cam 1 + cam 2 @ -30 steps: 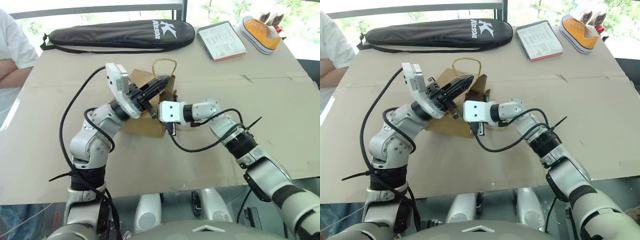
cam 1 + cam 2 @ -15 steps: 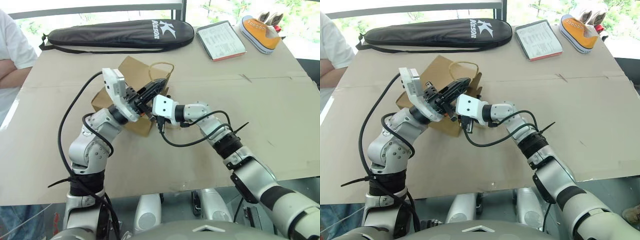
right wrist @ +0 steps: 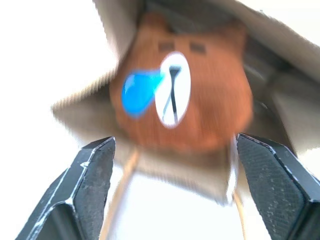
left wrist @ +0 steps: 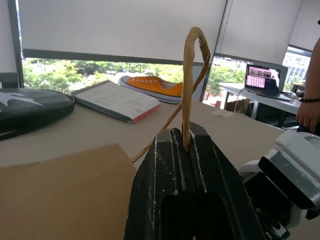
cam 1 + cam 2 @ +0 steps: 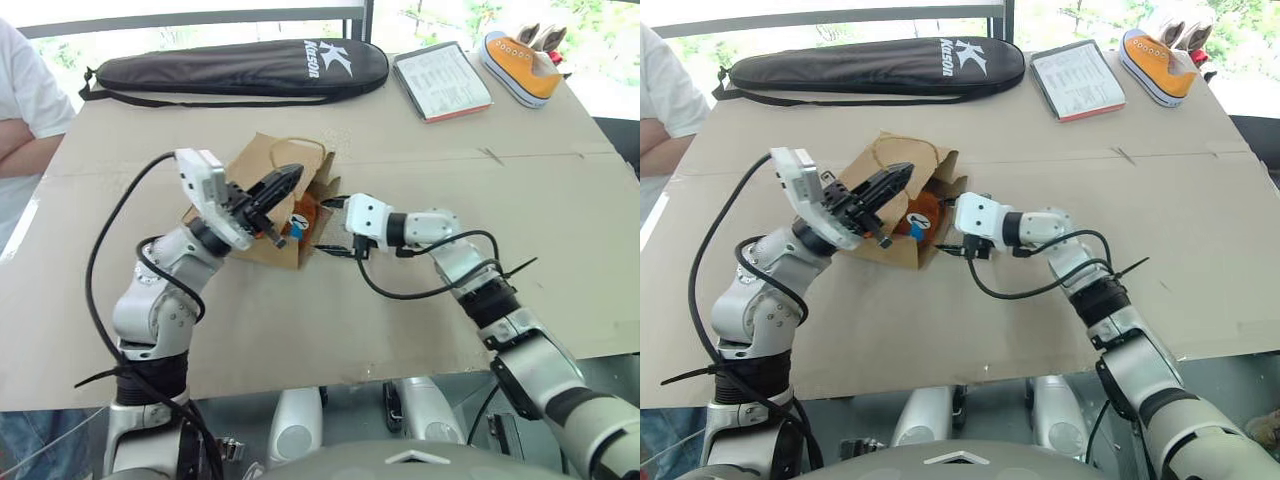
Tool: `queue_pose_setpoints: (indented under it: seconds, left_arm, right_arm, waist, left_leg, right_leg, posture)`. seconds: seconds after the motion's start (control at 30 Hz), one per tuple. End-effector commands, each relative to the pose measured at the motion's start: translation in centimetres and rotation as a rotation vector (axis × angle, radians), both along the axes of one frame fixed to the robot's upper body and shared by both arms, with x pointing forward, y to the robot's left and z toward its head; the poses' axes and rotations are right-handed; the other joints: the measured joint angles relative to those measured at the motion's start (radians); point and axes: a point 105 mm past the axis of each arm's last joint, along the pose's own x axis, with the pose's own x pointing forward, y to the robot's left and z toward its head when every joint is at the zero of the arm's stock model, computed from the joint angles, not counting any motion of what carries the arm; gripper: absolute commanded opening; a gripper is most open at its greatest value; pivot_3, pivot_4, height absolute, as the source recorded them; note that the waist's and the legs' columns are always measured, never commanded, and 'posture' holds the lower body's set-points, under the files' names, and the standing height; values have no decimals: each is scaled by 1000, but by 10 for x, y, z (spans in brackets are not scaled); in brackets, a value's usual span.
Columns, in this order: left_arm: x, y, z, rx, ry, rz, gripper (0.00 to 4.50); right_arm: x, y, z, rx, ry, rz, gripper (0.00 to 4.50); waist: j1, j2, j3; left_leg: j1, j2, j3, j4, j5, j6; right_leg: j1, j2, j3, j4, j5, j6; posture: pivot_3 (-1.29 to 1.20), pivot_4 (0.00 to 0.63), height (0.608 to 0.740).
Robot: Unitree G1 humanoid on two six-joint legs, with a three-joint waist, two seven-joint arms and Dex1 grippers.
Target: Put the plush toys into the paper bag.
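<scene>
Already in bag: the brown bear head [image 3: 182,95] sat in the mouth of the paper bag [image 5: 262,170], blue teardrop facing out
Right gripper [image 3: 175,190]: jaws spread wide and empty, just in front of the bear, apart from it
Left gripper [image 4: 186,145]: clenched on 1 cord handle [image 4: 192,60], holding the bag's mouth up
Bag position: lying tilted on the cardboard-covered table [image 5: 420,320], between the 2 arms
Still to do: the white rocket, judged 1 of 2 toys left; I could not tell where it was
Far edge: black racket case [image 5: 240,68], booklet [image 5: 442,80], orange sneaker [image 5: 520,68], untouched
</scene>
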Motion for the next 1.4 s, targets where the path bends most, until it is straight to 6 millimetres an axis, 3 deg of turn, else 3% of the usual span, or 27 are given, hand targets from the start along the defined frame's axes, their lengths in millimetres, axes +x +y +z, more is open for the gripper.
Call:
queue_pose_setpoints:
  seconds: [0.03, 0.2, 0.33, 0.57, 0.83, 1.1, 1.27, 1.4]
  left_arm:
    - [1, 9, 16, -46, -70, 9, 0]
    - [-1, 10, 37, -158, -115, -51, 0]
    - [0, 9, 60, -273, -150, -116, 0]
    - [1, 6, 71, -295, -166, -147, 0]
    - [0, 2, 72, -293, -165, -157, 0]
    - [-3, 1, 69, -283, -163, -152, 0]
    - [-5, 0, 70, -285, -166, -157, 0]
    - [-12, -3, 68, -275, -161, -182, 0]
  right_arm:
    - [-10, -9, 33, 97, -9, -44, 3811]
    - [-12, -40, 40, 155, 116, -206, 3811]
    - [-22, -80, 28, 330, 479, -419, 3811]
    - [-54, -103, 31, 500, 753, -444, 3811]
    - [-60, -105, 41, 647, 853, -429, 3811]
    - [-62, -109, 31, 642, 917, -456, 3811]
    - [-46, -99, 17, 650, 982, -501, 3811]
    - [-30, -83, 28, 759, 1029, -430, 3811]
  waist:
    - [0, 0, 0]
    - [3, 0, 0]
    - [14, -1, 0]
    - [-2, -1, 0]
    - [-1, -1, 0]
    - [-1, -1, 0]
    - [-3, -1, 0]
    - [-7, -1, 0]
  left_leg:
    - [0, 0, 0, 0, 0, 0]
    - [0, 0, 0, 1, 0, 0]
    - [-1, 0, -1, 1, 0, 0]
    - [0, 0, -1, 0, 0, 0]
    - [-1, 0, -1, 0, 0, 0]
    - [-1, 0, -1, 0, 0, 0]
    - [-1, 0, -1, 0, 0, 0]
    - [-1, 0, -1, 0, 0, 0]
  right_leg:
    - [0, 0, 0, 0, 0, 0]
    - [0, 0, 0, 0, 0, 0]
    - [1, 0, -1, -1, 0, 0]
    - [1, 0, 0, 0, 0, 0]
    - [1, 0, 0, -1, 0, 0]
    - [1, 0, 0, -1, 0, 0]
    - [1, 0, 0, -2, 0, 0]
    - [0, 1, 0, -1, 0, 0]
  posture:
    - [0, 150, 740]
    - [0, 150, 740]
    - [0, 150, 740]
    - [0, 150, 740]
    - [0, 150, 740]
    - [0, 150, 740]
    - [0, 150, 740]
    - [0, 150, 740]
